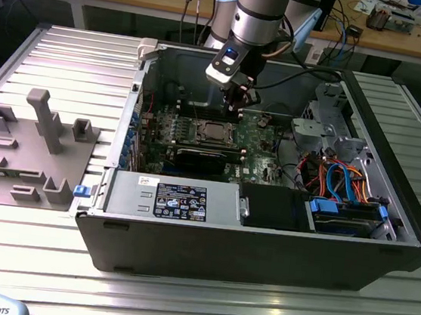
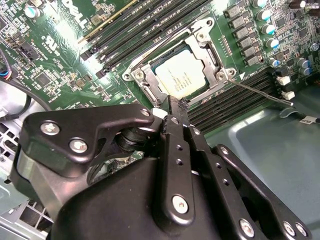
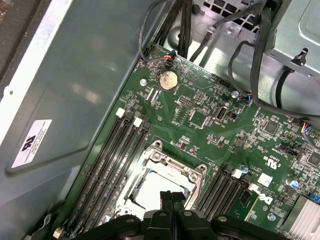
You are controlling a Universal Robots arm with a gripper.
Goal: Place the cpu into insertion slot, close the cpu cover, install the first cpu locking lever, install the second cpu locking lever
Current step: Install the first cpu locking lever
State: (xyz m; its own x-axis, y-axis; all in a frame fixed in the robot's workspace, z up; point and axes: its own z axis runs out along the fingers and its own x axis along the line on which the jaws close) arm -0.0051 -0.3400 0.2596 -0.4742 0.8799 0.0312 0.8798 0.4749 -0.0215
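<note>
Silver cpu (image 2: 181, 76) is sitting in the slot (image 2: 137, 75) while I'm hovering the closed, empty pincer (image 2: 178, 102) at its rim; slipping off the thin loose lever (image 2: 260, 92) could be gouging the board (image 2: 65, 65).

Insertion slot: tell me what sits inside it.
The cpu lies inside, its silver top showing through the cut-out of the cpu cover. The cover's frame hides the chip's edges, and the chip hides the socket floor beneath it.
</note>
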